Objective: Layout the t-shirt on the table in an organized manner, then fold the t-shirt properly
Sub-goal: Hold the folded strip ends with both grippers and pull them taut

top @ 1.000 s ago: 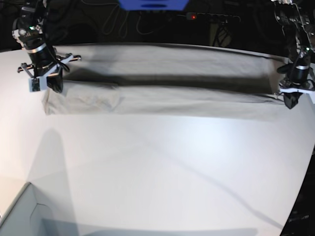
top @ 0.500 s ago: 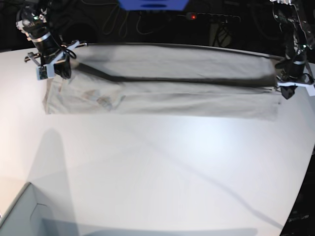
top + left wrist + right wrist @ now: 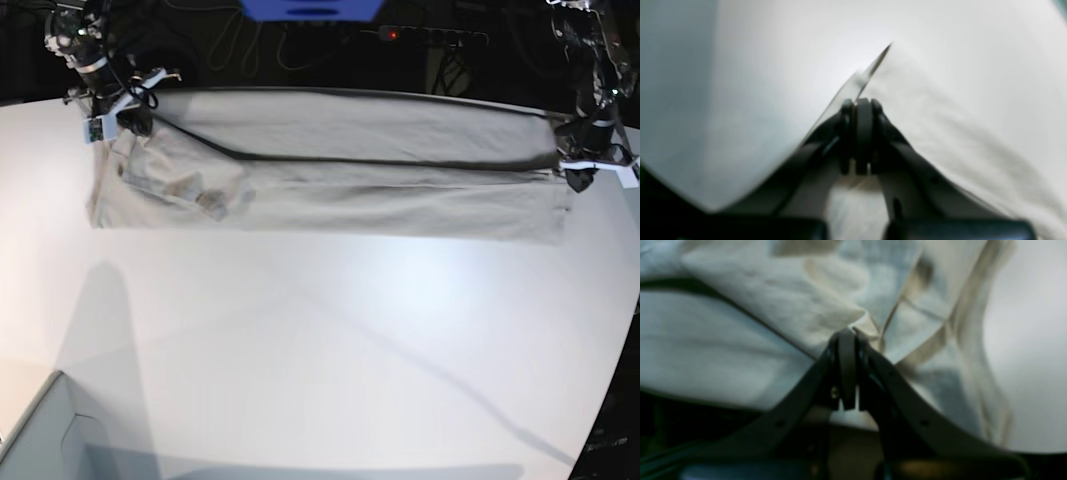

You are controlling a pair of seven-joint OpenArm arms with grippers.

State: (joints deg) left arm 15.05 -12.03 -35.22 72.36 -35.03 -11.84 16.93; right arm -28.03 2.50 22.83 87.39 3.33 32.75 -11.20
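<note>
On the near part of the table (image 3: pixel 330 350) there is only bare white surface, with the corner of a pale grey box (image 3: pixel 50 440) at the lower left of the base view. Farther back, the t-shirt (image 3: pixel 330 205) lies in a long band across the tabletop, its near edge flat on the white surface and an upper layer raised behind it, casting a dark line of shadow along its length. Toward my right side the cloth is rumpled, with creases and a sleeve-like fold showing.

My right gripper (image 3: pixel 118 118) sits at the far end of the shirt on the base view's left. In the right wrist view my right gripper (image 3: pixel 847 336) has its jaws pressed together on a bunched edge of the t-shirt (image 3: pixel 756 306), the fabric rising from the tips.

My left gripper (image 3: pixel 583 172) is at the opposite end, on the base view's right. In the left wrist view my left gripper (image 3: pixel 860 103) is pinched tight on a thin edge of the t-shirt (image 3: pixel 957 100), which is stretched away from the tips, with the table (image 3: pixel 740 83) just beside it.
</note>
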